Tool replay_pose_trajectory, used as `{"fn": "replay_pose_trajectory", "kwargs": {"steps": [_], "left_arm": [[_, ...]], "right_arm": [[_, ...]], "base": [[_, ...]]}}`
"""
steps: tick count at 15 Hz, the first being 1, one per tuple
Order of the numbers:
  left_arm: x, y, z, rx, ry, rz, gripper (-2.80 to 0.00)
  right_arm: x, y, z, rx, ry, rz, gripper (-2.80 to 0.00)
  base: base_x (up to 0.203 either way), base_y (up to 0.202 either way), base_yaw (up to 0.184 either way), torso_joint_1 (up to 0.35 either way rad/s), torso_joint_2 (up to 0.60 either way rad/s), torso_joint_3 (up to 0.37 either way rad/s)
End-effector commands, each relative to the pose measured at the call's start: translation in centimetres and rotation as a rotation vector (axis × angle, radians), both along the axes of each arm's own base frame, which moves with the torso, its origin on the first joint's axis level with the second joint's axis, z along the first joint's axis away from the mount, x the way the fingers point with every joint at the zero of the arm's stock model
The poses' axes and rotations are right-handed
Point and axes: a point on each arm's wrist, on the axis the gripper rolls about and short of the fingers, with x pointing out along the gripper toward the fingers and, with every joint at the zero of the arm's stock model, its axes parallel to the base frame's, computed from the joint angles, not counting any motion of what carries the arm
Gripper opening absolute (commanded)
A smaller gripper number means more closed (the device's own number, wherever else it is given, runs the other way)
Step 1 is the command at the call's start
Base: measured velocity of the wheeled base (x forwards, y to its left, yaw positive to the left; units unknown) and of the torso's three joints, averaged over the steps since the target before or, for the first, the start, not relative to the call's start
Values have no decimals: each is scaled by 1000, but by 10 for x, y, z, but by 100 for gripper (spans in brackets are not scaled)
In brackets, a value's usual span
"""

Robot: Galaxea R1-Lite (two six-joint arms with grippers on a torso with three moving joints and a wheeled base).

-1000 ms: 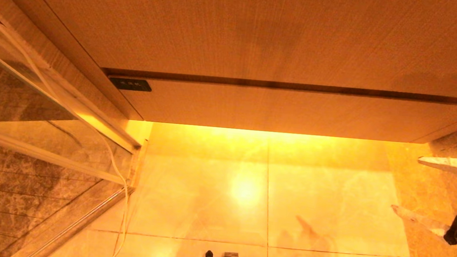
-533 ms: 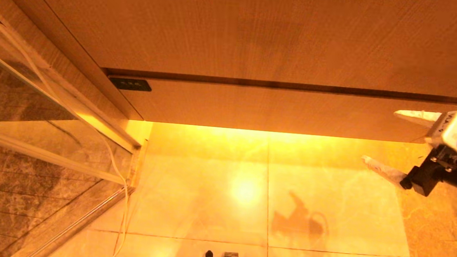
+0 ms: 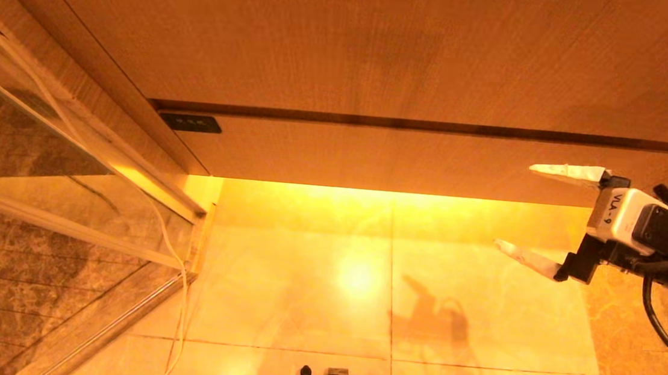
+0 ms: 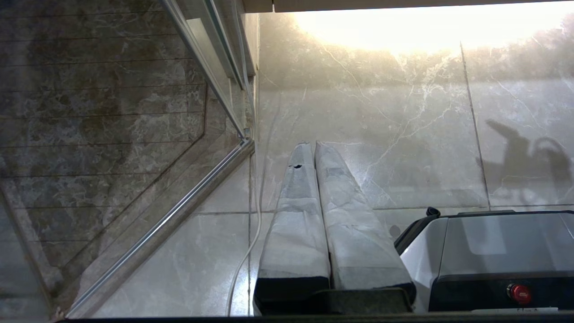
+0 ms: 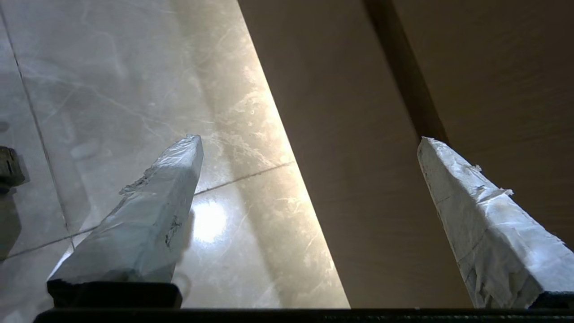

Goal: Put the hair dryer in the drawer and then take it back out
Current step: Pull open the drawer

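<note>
The right end effector point(image 3: 534, 214) hangs in front of the right end of the drawer point(image 3: 397, 160), its two taped fingers point(image 3: 568, 172) spread wide apart with nothing between them. In the head view one finger lies over the drawer front near its right corner and the other over the lit floor point(image 3: 302, 269) below the front's lower edge; the fingers point along the front toward its left end. Whether either finger touches the wood cannot be told. The right wrist view shows the same straddle: the drawer's lower edge runs between the two fingers, with the dark gap point(image 5: 403, 76) under the table point(image 3: 347, 37) beyond.

The left end effector point(image 4: 316, 148) is parked low beside the robot's base, fingers pressed together and pointing at the floor.

The drawer is fully shut, its flat handleless front flush under the table edge, its long axis running left to right across the head view, the small black label point(image 3: 190, 122) at its left end. The hair dryer is in none of the views, so its place and heading cannot be told.

The step in hand looks like opening the drawer. With no handle, the next move probably calls for hooking a finger behind the lower or upper edge of the front and pulling toward the robot.
</note>
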Motion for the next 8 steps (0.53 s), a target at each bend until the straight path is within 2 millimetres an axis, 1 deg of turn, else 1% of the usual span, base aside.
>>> {"fn": "replay_pose_trajectory", "kwargs": {"steps": [1, 3, 5, 6, 8], "left_arm": [[0, 0, 0, 0, 1, 0, -280], [0, 0, 0, 0, 1, 0, -280], [0, 0, -1, 0, 2, 0, -280], [0, 0, 0, 0, 1, 0, -280], [0, 0, 0, 0, 1, 0, -280]], "right_arm": [[7, 2, -8, -42, -2, 15, 0], [16, 4, -10, -110, -46, 26, 0], [19, 6, -11, -131, -66, 44, 0], [26, 10, -16, -165, -78, 64, 0], [40, 13, -20, -232, -123, 81, 0]], "base": [[0, 0, 0, 0, 0, 0], [0, 0, 0, 0, 0, 0], [0, 0, 0, 0, 0, 0], [0, 0, 0, 0, 0, 0], [0, 0, 0, 0, 0, 0]]}}
